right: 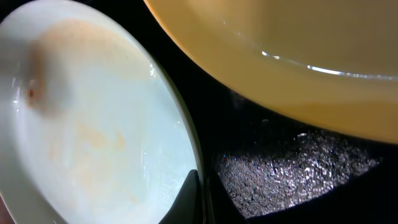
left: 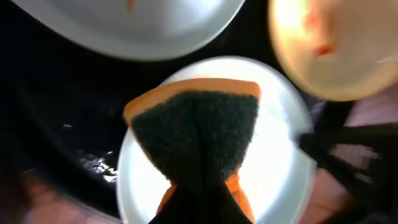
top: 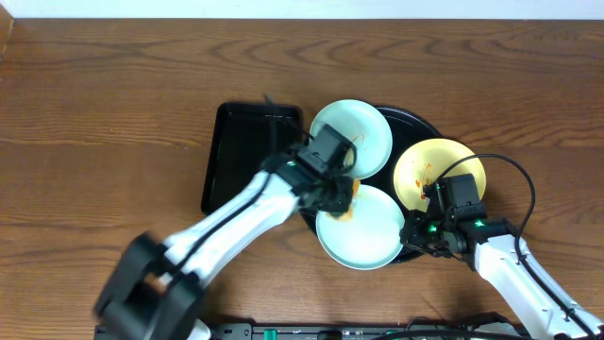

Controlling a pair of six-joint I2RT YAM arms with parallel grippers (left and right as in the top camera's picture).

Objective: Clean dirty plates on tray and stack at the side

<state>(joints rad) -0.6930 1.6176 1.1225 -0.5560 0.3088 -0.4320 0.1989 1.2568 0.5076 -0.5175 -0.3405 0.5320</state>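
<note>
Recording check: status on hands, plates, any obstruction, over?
Left hand shut on sponge, over near mint plate. Right hand at that plate's rim, grip unclear. All on round tray, none stacked; yellow plate smeared. No obstruction seen.

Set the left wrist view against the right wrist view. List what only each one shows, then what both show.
Only the left wrist: the orange-and-green sponge, pinched by the left gripper over the near mint plate, and the far mint plate. Only the right wrist: faint orange smears on the near mint plate, and the right gripper at that plate's rim; whether its jaws pinch it is unclear. Both: the near mint plate, the yellow plate and the black tray.
</note>
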